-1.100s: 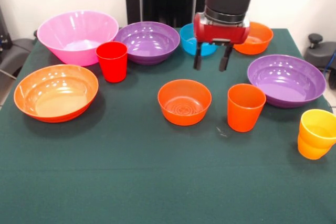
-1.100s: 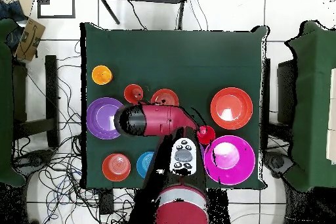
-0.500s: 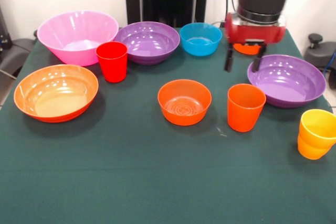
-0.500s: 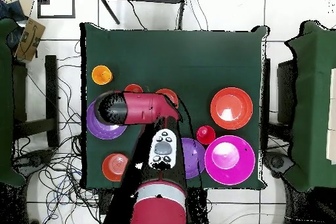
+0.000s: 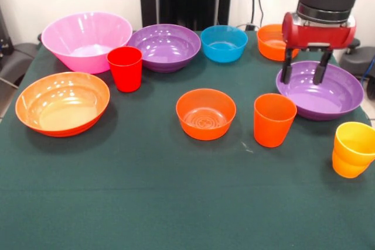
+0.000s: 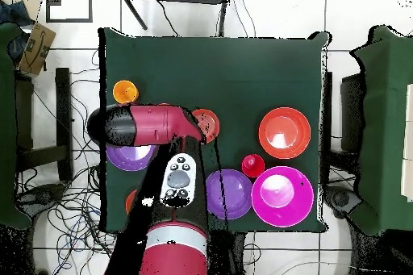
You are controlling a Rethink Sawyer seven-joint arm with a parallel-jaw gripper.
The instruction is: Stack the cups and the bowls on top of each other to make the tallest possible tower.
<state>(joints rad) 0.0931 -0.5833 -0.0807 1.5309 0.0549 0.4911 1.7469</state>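
Purple bowl (image 5: 320,90) lies under the upright arm's tool (image 5: 304,68), fingers apart and empty.

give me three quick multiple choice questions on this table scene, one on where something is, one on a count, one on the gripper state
1. Over which thing does the gripper hang in the front view?
A. the pink bowl
B. the purple bowl at the right
C. the red cup

2. How many purple bowls are on the table?
A. one
B. two
C. four

3. How is the gripper?
A. open and empty
B. shut on the blue bowl
C. shut on the orange cup

Answers:
1. B: its fingers hang over the far rim of the right purple bowl.
2. B: one stands by the pink bowl, the left purple bowl, and one is at the right.
3. A: the two fingers stand apart with nothing between them; the blue bowl and orange cup sit free on the table.
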